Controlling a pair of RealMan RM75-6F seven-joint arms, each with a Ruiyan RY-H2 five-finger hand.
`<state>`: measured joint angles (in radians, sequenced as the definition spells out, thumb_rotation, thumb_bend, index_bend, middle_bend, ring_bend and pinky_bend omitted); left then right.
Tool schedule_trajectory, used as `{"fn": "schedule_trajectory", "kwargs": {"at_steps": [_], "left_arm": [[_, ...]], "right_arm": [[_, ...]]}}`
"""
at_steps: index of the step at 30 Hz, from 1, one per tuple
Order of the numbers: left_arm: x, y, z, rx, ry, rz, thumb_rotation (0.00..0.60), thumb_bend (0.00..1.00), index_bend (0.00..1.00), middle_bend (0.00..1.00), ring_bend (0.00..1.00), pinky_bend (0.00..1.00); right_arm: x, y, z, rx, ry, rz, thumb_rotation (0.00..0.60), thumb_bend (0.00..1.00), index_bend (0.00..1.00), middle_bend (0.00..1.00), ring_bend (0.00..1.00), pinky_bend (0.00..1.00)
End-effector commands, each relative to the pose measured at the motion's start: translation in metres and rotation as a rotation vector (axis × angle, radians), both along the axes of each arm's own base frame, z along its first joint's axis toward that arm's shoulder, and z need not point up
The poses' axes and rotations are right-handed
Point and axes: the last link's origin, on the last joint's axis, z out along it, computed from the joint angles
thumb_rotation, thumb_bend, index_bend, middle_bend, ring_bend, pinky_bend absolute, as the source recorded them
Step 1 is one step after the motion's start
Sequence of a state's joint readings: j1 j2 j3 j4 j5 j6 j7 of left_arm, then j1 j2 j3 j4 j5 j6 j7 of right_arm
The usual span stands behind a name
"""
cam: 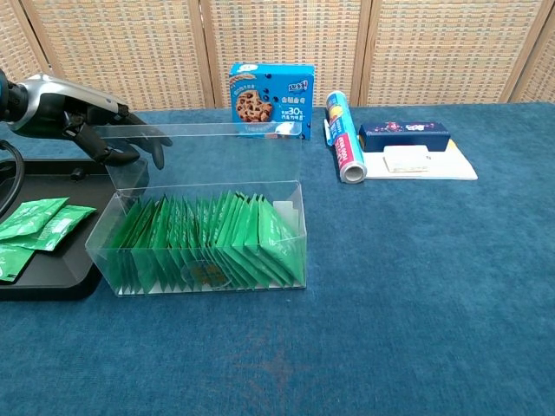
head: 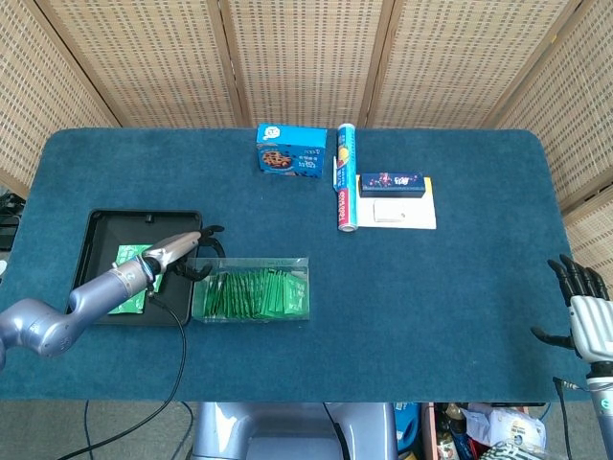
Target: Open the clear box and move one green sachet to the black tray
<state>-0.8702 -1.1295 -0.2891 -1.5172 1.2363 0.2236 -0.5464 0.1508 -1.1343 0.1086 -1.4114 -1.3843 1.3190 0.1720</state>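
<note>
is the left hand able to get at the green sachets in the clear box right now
Probably yes. The lid is lifted, the sachets are exposed from above, and the left hand is at the box's back left corner, on the lid.

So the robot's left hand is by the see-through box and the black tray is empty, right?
Not quite. The left hand is at the clear box, but the black tray is not empty: the chest view shows green sachets lying in it.

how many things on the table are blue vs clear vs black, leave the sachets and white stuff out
Blue: 3 (cookie box, roll, dark blue box)
Clear: 1 (clear box)
Black: 1 (black tray)
Total: 5
</note>
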Motion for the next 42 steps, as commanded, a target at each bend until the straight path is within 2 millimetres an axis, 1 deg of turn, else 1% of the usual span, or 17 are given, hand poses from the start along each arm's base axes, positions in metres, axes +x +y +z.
{"fn": "schedule_trajectory", "kwargs": {"at_steps": [1, 2, 6, 14, 16, 21, 22, 24, 25, 26, 28, 30, 31, 32, 34, 35, 42], "left_arm": [[0.0, 0.001, 0.0, 0.0, 0.0, 0.002, 0.6, 0.65, 0.42, 0.0, 0.0, 0.0], [0.0, 0.001, 0.0, 0.0, -0.002, 0.005, 0.6, 0.68, 0.43, 0.0, 0.0, 0.0], [-0.001, 0.002, 0.0, -0.005, -0.013, 0.031, 0.6, 0.73, 0.45, 0.0, 0.0, 0.0], [-0.003, 0.005, -0.002, -0.027, -0.009, 0.065, 0.6, 0.75, 0.46, 0.0, 0.0, 0.0], [-0.004, 0.005, -0.003, -0.031, -0.005, 0.07, 0.6, 0.75, 0.45, 0.0, 0.0, 0.0], [-0.009, 0.007, -0.003, -0.039, 0.007, 0.089, 0.6, 0.75, 0.33, 0.0, 0.0, 0.0], [-0.01, 0.007, -0.003, -0.037, 0.006, 0.092, 0.6, 0.75, 0.3, 0.0, 0.0, 0.0], [-0.013, 0.008, -0.001, -0.03, 0.004, 0.1, 0.6, 0.75, 0.18, 0.0, 0.0, 0.0], [-0.014, 0.009, -0.001, -0.025, 0.004, 0.102, 0.6, 0.75, 0.1, 0.0, 0.0, 0.0], [-0.015, 0.01, 0.0, -0.019, 0.003, 0.103, 0.6, 0.75, 0.04, 0.0, 0.0, 0.0], [-0.017, 0.011, 0.001, -0.006, 0.003, 0.104, 0.6, 0.75, 0.0, 0.0, 0.0, 0.0], [-0.02, 0.014, 0.003, 0.019, -0.002, 0.101, 0.6, 0.72, 0.0, 0.0, 0.0, 0.0], [-0.022, 0.016, 0.005, 0.039, -0.006, 0.098, 0.6, 0.67, 0.0, 0.0, 0.0, 0.0], [-0.023, 0.017, 0.006, 0.054, -0.007, 0.093, 0.6, 0.59, 0.0, 0.0, 0.0, 0.0], [-0.026, 0.02, 0.009, 0.093, -0.017, 0.088, 0.6, 0.47, 0.0, 0.0, 0.0, 0.0], [-0.026, 0.021, 0.011, 0.106, -0.026, 0.09, 0.6, 0.43, 0.0, 0.0, 0.0, 0.0], [-0.029, 0.021, 0.027, 0.159, -0.049, 0.086, 0.6, 0.41, 0.0, 0.0, 0.0, 0.0]], "right_arm": [[0.0, 0.0, 0.0, 0.001, 0.0, 0.001, 0.6, 0.0, 0.0, 0.0, 0.0, 0.0], [0.0, 0.0, 0.0, 0.002, 0.0, 0.001, 0.6, 0.0, 0.0, 0.0, 0.0, 0.0], [0.0, 0.0, -0.001, 0.003, 0.001, -0.001, 0.6, 0.0, 0.0, 0.0, 0.0, 0.0], [0.0, 0.0, -0.001, 0.006, 0.003, -0.002, 0.6, 0.0, 0.0, 0.0, 0.0, 0.0], [0.0, 0.0, -0.002, 0.007, 0.004, -0.002, 0.6, 0.0, 0.0, 0.0, 0.0, 0.0], [-0.001, 0.0, -0.002, 0.009, 0.004, -0.005, 0.6, 0.0, 0.0, 0.0, 0.0, 0.0], [0.0, 0.0, -0.002, 0.009, 0.003, -0.005, 0.6, 0.0, 0.0, 0.0, 0.0, 0.0], [0.0, 0.0, -0.002, 0.01, 0.004, -0.004, 0.6, 0.0, 0.0, 0.0, 0.0, 0.0], [0.0, 0.0, -0.002, 0.011, 0.004, -0.004, 0.6, 0.0, 0.0, 0.0, 0.0, 0.0], [0.0, 0.0, -0.003, 0.011, 0.004, -0.004, 0.6, 0.0, 0.0, 0.0, 0.0, 0.0], [0.0, 0.0, -0.003, 0.013, 0.005, -0.004, 0.6, 0.0, 0.0, 0.0, 0.0, 0.0], [0.0, 0.0, -0.003, 0.014, 0.005, -0.004, 0.6, 0.0, 0.0, 0.0, 0.0, 0.0], [0.0, 0.0, -0.003, 0.014, 0.005, -0.004, 0.6, 0.0, 0.0, 0.0, 0.0, 0.0], [0.0, 0.0, -0.003, 0.013, 0.005, -0.004, 0.6, 0.0, 0.0, 0.0, 0.0, 0.0], [0.0, 0.0, -0.003, 0.012, 0.004, -0.004, 0.6, 0.0, 0.0, 0.0, 0.0, 0.0], [0.0, 0.0, -0.003, 0.012, 0.005, -0.004, 0.6, 0.0, 0.0, 0.0, 0.0, 0.0], [0.0, 0.0, -0.003, 0.015, 0.005, -0.005, 0.6, 0.0, 0.0, 0.0, 0.0, 0.0]]}}
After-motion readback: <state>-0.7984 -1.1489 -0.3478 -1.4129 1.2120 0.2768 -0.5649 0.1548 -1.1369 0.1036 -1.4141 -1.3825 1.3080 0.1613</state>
